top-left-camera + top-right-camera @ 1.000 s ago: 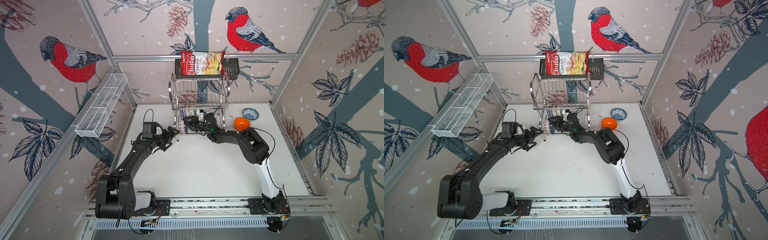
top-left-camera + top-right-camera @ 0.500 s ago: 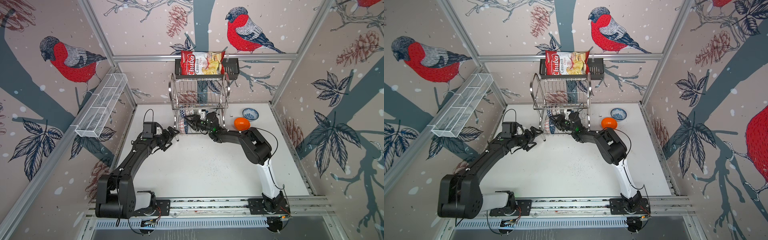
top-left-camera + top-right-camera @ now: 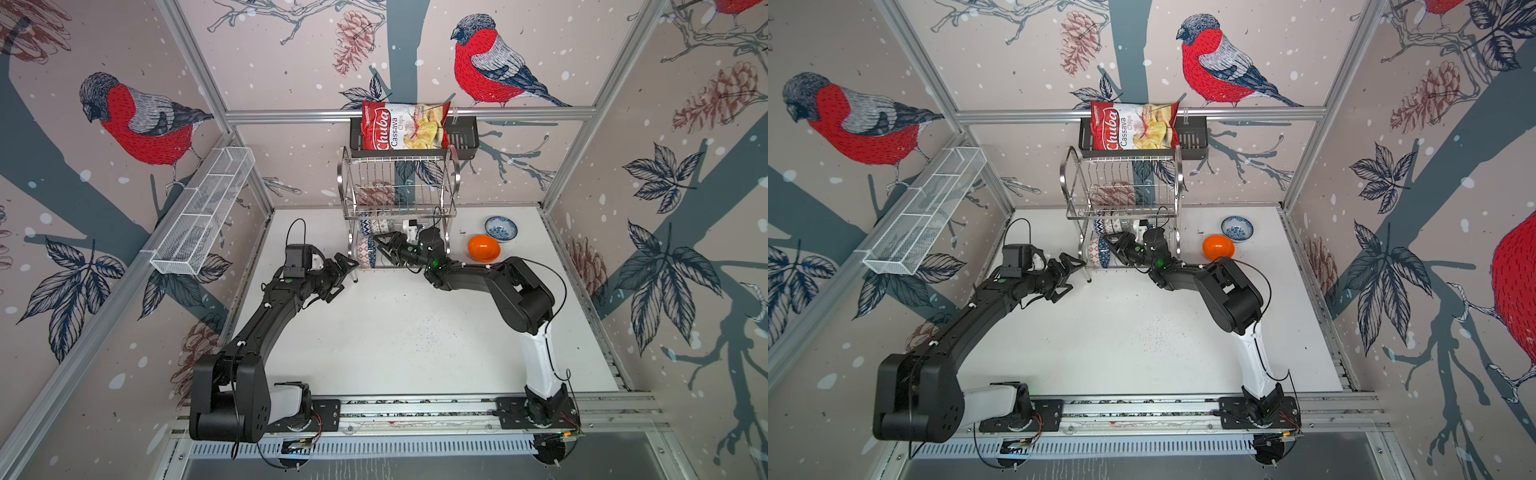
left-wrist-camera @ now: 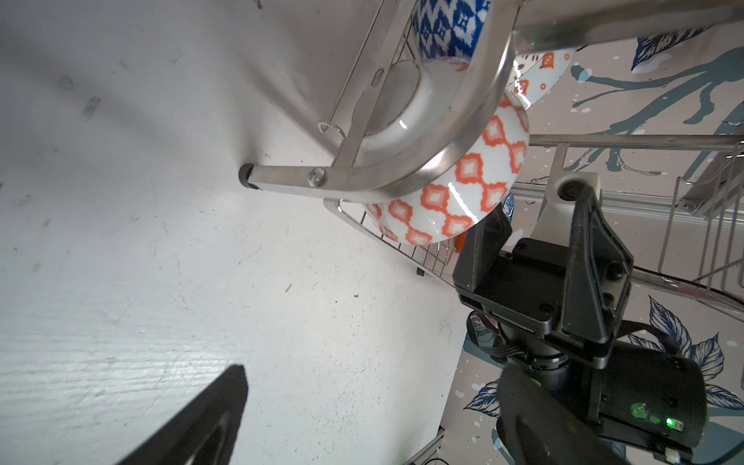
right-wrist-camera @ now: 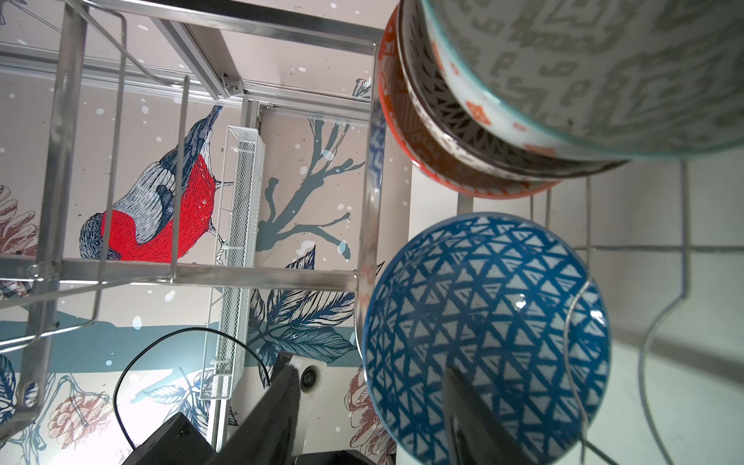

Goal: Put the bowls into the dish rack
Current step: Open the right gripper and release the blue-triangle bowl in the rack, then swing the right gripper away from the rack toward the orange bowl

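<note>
- The right gripper [image 3: 383,245] reaches into the lower tier of the shiny two-tier steel wire dish rack [image 3: 399,183], jaws parted astride the rim of a dark blue triangle-patterned bowl [image 5: 483,322] standing on edge there
- An orange-and-white lattice bowl [image 4: 455,193] stands on edge just beside it, at the rack's end nearer the left arm
- The left gripper [image 3: 343,277] hangs wide open and empty near the rack's front foot
- A plain orange bowl [image 3: 483,248] and a white-and-blue floral bowl [image 3: 500,227] sit on the white table [image 3: 395,332] beside the rack's other end

Bowls [image 4: 455,193] stand in dish rack [image 3: 399,183] (two outside).
</note>
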`<state>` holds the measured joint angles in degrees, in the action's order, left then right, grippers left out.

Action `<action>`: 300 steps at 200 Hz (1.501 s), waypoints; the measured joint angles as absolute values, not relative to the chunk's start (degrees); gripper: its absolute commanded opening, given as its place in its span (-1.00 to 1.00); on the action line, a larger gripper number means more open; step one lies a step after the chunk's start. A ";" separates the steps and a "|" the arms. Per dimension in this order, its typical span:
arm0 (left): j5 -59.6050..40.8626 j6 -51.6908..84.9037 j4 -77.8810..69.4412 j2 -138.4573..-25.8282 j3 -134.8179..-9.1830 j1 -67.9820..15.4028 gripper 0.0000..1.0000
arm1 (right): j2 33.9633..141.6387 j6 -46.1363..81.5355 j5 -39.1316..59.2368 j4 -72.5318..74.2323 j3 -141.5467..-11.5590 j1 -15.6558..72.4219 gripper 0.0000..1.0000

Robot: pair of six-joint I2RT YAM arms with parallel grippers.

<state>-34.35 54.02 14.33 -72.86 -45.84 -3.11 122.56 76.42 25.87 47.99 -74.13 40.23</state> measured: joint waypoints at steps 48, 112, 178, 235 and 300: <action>-34.22 56.01 12.49 -69.69 -43.55 -3.81 0.94 | 119.42 76.23 25.91 48.64 -70.19 40.23 0.42; -31.33 61.10 9.61 -66.41 -40.16 -10.83 0.94 | 113.75 73.91 26.52 49.15 -65.04 40.23 0.81; -28.40 66.02 4.34 -63.88 -37.06 -17.65 0.94 | 104.49 69.04 26.55 44.53 -57.01 40.23 0.99; -26.92 67.53 -1.23 -65.19 -36.23 -22.00 0.94 | 92.62 58.61 22.39 29.74 -54.13 40.03 0.99; -27.49 67.00 -7.44 -70.89 -38.33 -26.15 0.94 | 78.46 47.72 13.61 6.13 -52.01 34.44 0.99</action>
